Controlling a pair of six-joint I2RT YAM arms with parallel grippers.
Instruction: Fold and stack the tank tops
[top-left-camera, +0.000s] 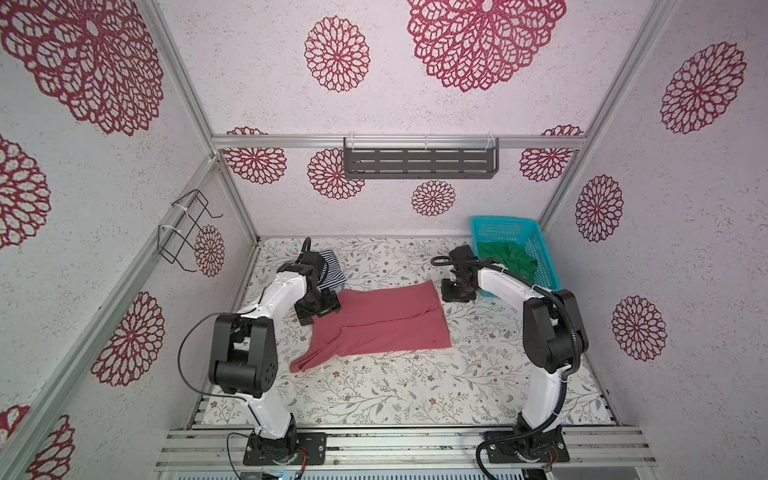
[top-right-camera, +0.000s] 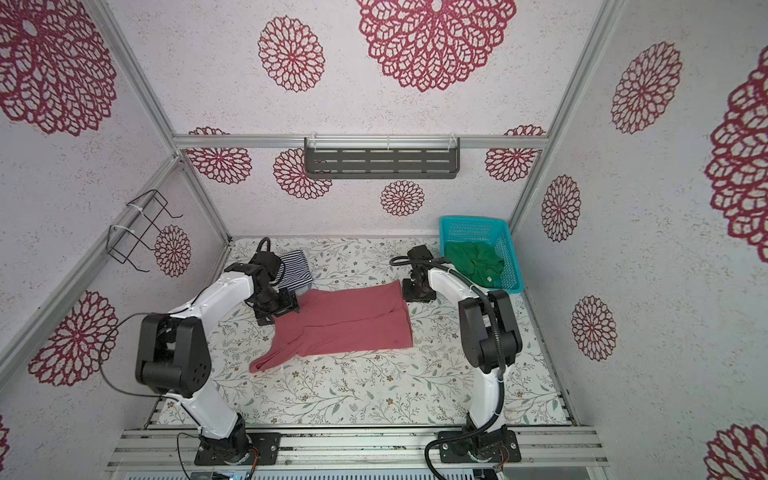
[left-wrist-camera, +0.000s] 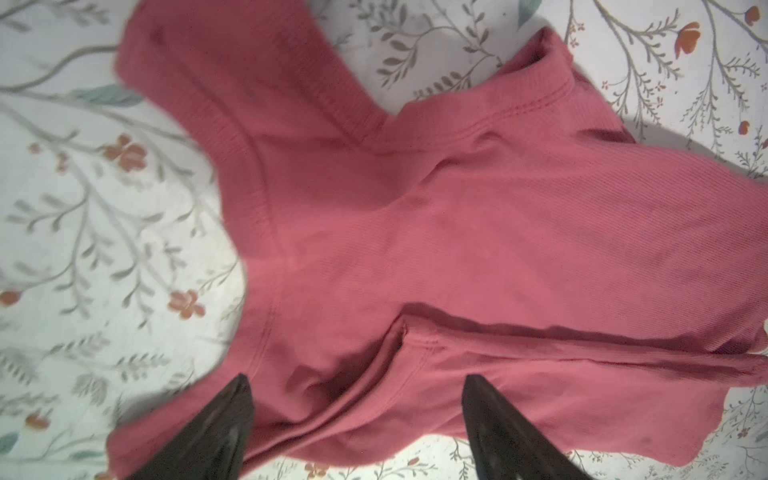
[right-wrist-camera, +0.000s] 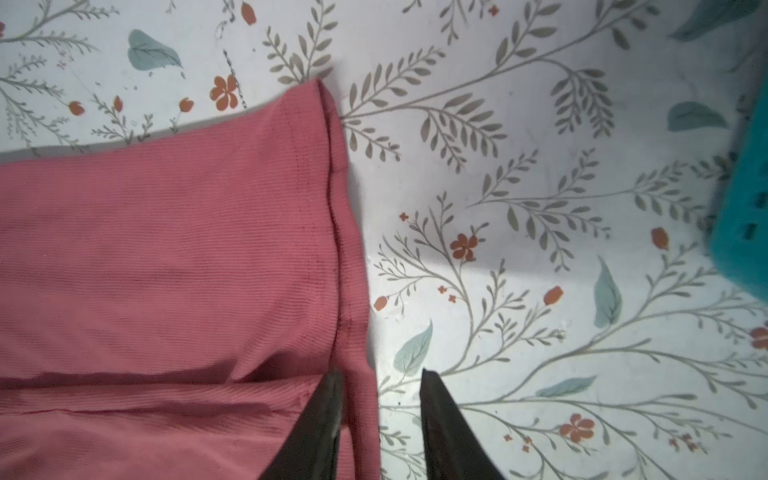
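Across the middle of the worktop (top-left-camera: 395, 395), in both top views, lies the dusty pink tank top (top-left-camera: 382, 324), partly folded lengthwise, its straps trailing toward the near left corner. The left claw (top-left-camera: 318, 309) hangs over its far left corner, and the right claw (top-left-camera: 457, 291) is just beside its far right corner. A folded striped tank top (top-left-camera: 332, 270) sits in the far left corner. The green tank top (top-left-camera: 505, 259) lies crumpled in the teal basket (top-left-camera: 540, 257) at the far right corner.

Left wrist view: the left claw (left-wrist-camera: 354, 378) stands wide apart above the pink cloth, clamped on nothing. A folded-over flap runs beneath it.

Right wrist view: the right claw (right-wrist-camera: 380, 371) is narrowly parted astride the hem edge. It seems to grip nothing, though blur leaves this uncertain.

The pink top looks about half folded. To finish well, both claws should pinch matching corners, lift together, lay the edges flush, and tuck the stray straps inside before stacking.
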